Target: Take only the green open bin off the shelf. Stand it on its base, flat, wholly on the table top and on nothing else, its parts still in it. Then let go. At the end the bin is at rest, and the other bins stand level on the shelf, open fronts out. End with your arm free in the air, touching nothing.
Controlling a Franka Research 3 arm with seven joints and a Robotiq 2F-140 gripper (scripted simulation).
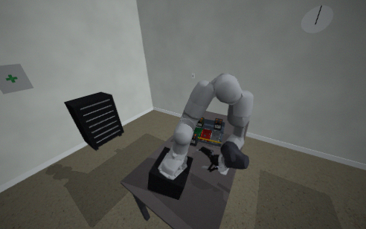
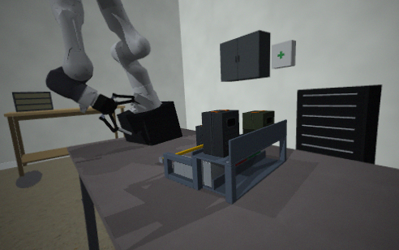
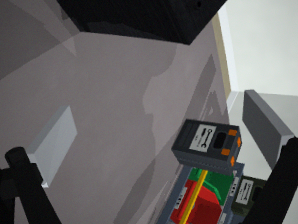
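Gripper (image 1: 202, 159) (image 2: 130, 115) (image 3: 156, 112) is wide open, nothing between the pads, hanging in the air off the shelf's front. Green open bin (image 1: 197, 131) (image 3: 215, 180) is in the shelf (image 2: 257, 138) (image 3: 240, 170), left end of the row in the top view, lower right of the wrist view, next to the red bin (image 1: 206, 134) (image 3: 197, 202). Step in hand, my read: get over to the green bin and line up the grip. Tight access: one dark grey case (image 1: 193, 140) (image 3: 205, 142) stands by its front corner, the olive case (image 2: 258, 119) (image 3: 247, 195) behind it, and the yellow bar (image 1: 209, 140) (image 2: 189, 149) (image 3: 196, 196) runs across the fronts. I'd come in high, narrow the fingers before dropping between the cases, square to the bin walls, and grip low enough that it can't pivot. Then lift level until the base clears the bar, slow, so the parts stay in and the red bin isn't dragged. Orientation: bin looks upright, open front towards the bar and the arm side, so lower frame in the top view. Long axis probably front to back, across the bar; too covered to be certain.
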